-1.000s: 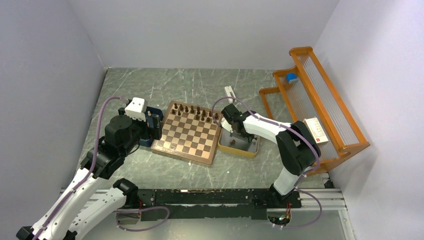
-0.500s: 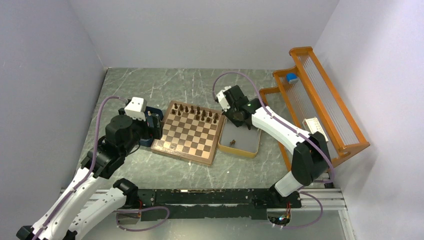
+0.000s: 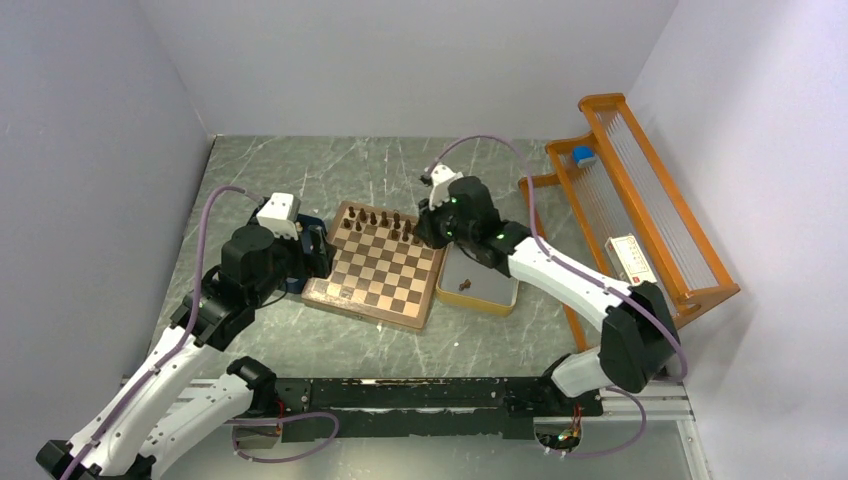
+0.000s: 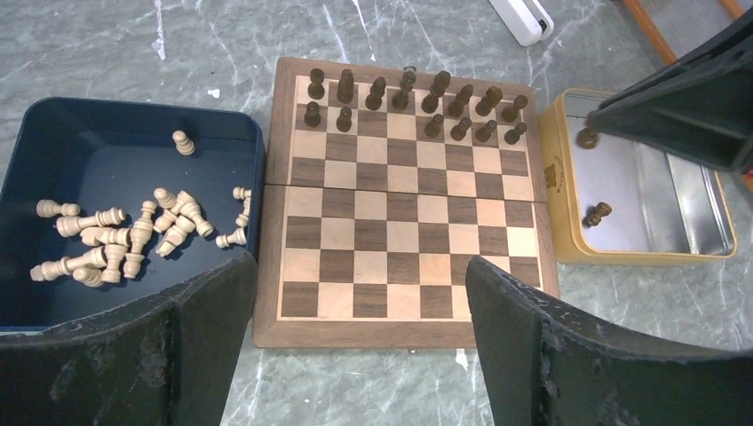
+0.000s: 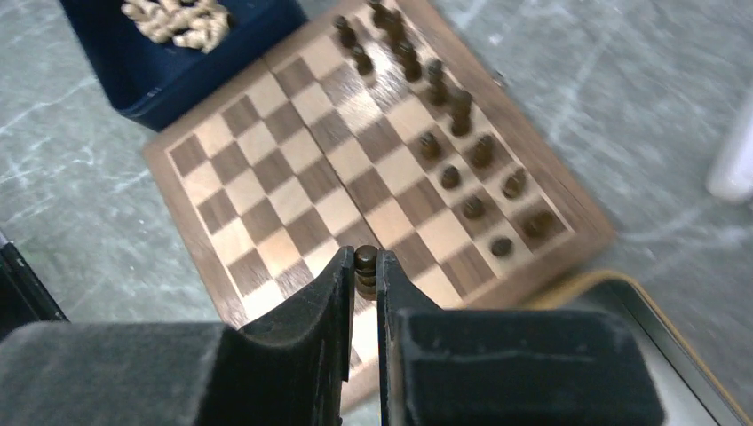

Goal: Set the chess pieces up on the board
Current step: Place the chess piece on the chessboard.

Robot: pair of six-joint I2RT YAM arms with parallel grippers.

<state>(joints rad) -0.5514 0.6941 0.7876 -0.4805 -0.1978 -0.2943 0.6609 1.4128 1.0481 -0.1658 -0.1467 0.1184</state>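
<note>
Right wrist: right hand (image 5: 360, 259) clamps 1 dark chess piece (image 5: 365, 272) above board (image 5: 266, 197).

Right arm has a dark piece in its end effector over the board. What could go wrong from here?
1. The right end effector pinches the dark piece only at its fingertips; it might slip or tip on release.
2. The standing dark pieces crowd two far rows of the board, so lowering the fingers among them may topple neighbours.
3. Another piece lies on its side in the yellow tray, likely an awkward pick.
</note>
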